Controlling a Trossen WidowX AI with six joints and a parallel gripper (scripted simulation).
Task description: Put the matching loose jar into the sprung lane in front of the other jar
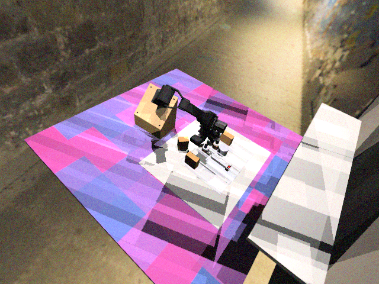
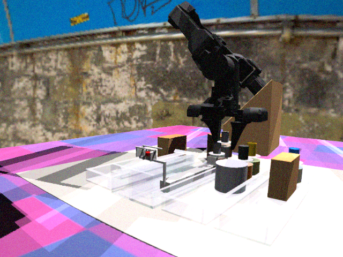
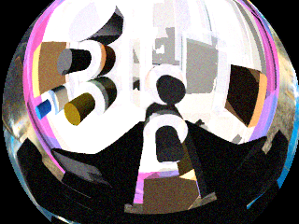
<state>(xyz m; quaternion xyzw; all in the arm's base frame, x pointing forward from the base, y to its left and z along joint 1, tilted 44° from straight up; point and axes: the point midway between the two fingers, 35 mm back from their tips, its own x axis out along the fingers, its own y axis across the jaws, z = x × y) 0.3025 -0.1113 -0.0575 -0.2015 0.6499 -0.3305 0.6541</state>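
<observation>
My gripper (image 1: 207, 143) (image 2: 225, 145) (image 3: 163, 124) is shut on a jar with a dark cap and white shoulder. The held jar (image 2: 226, 151) (image 3: 169, 142) is upright, on the arm's side of the lane jar. The lane jar (image 2: 215, 158) (image 3: 170, 89) also has a dark cap and white shoulder and stands right beyond it, in line. Any gap between them is too small to tell. The clear sprung lane (image 2: 191, 176) runs away from the arm. The held jar's foot, the front stop and the pusher plate's contact are hidden or unclear. A red marker (image 1: 228, 167) (image 2: 148, 155) sits at the lane's far end.
A black-capped jar (image 2: 243, 152) (image 3: 77, 62), a yellow-capped jar (image 2: 251, 148) (image 3: 80, 108) and a blue-capped jar (image 2: 294, 150) (image 3: 43, 110) stand to one side. A wide grey cylinder (image 1: 223, 149) (image 2: 231, 176) stands nearer the lane. Wooden blocks (image 1: 192, 160) (image 2: 283, 176) (image 3: 245, 93) flank the clear lanes.
</observation>
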